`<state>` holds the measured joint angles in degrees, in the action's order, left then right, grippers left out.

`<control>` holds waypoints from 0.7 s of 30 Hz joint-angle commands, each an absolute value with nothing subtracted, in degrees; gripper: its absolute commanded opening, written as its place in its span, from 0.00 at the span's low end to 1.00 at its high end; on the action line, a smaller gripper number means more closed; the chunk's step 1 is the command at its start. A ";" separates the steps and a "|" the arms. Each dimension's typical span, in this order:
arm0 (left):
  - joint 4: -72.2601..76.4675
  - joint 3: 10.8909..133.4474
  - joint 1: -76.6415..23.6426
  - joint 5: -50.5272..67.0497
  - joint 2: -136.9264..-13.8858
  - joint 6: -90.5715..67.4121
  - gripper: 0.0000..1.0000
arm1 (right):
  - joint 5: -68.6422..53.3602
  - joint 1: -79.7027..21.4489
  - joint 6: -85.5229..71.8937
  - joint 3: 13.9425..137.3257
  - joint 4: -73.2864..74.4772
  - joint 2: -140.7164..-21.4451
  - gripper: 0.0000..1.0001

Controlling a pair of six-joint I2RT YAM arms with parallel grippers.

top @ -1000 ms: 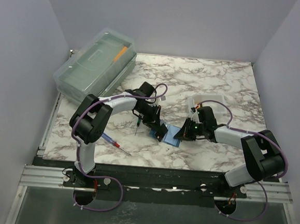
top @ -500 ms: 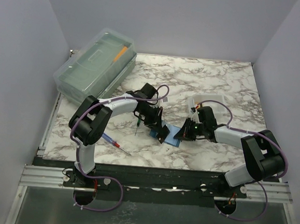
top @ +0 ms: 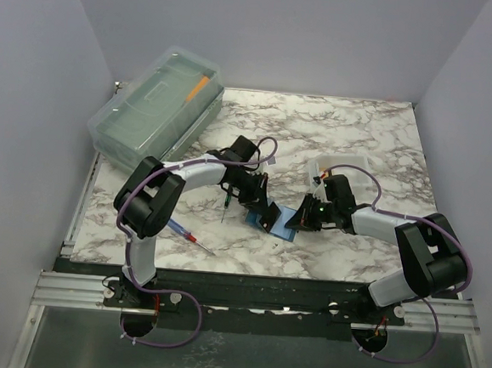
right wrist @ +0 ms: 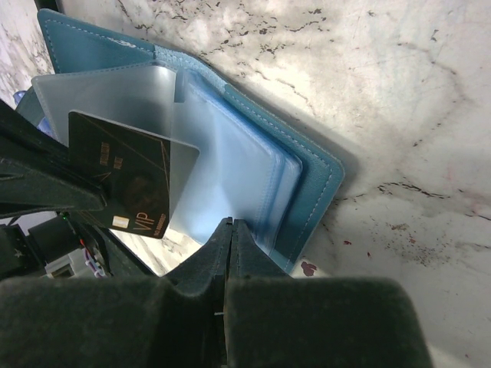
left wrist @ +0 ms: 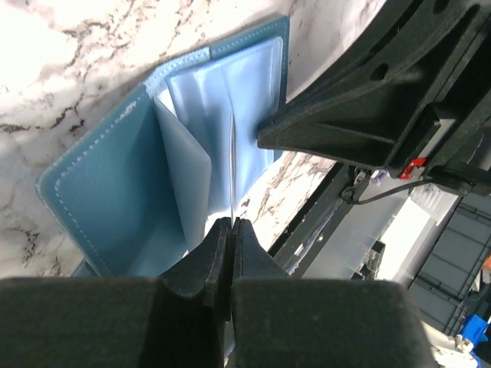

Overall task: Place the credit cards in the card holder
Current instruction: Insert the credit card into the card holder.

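The teal-blue card holder [top: 283, 226] lies open on the marble between the two arms, its clear inner sleeves fanned out [right wrist: 230, 153]. My left gripper [left wrist: 232, 224] is shut on a dark credit card marked VIP [right wrist: 126, 184]. In the left wrist view that card [left wrist: 232, 169] is edge-on, its far end among the sleeves of the card holder [left wrist: 107, 192]. My right gripper [right wrist: 232, 224] is shut on the edge of a clear sleeve, at the card holder's [right wrist: 314, 176] right side. From above, the left gripper [top: 267, 215] and right gripper [top: 301, 219] face each other across the holder.
A big clear lidded box [top: 154, 109] stands at the back left. A small translucent white tray [top: 343, 169] sits just behind the right wrist. A red and blue screwdriver [top: 187, 235] and a small dark screwdriver [top: 226, 204] lie left of the holder.
My left gripper has edged slightly to the right with the card, closer to the holder. The right arm has not moved.
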<state>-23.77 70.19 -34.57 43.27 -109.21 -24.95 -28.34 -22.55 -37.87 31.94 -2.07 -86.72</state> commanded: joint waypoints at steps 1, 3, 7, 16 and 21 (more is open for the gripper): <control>-19.81 70.69 -33.54 44.34 -111.40 -27.74 0.00 | -24.48 -22.59 -35.90 30.06 0.80 -88.40 0.00; -19.08 70.84 -33.56 44.56 -111.89 -28.47 0.00 | -24.53 -22.54 -35.82 29.99 0.67 -88.52 0.00; -17.10 69.73 -33.57 43.80 -112.08 -30.15 0.00 | -24.82 -22.59 -35.77 29.88 0.53 -88.68 0.00; -8.37 64.09 -33.55 43.14 -110.78 -36.45 0.00 | -24.94 -22.59 -35.68 29.71 0.53 -88.57 0.00; -4.61 61.12 -33.56 41.66 -109.25 -38.15 0.00 | -24.95 -22.59 -35.68 29.70 0.53 -88.58 0.00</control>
<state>-8.97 63.83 -33.50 43.38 -111.59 -36.10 -28.38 -22.55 -37.78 31.75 -2.48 -86.74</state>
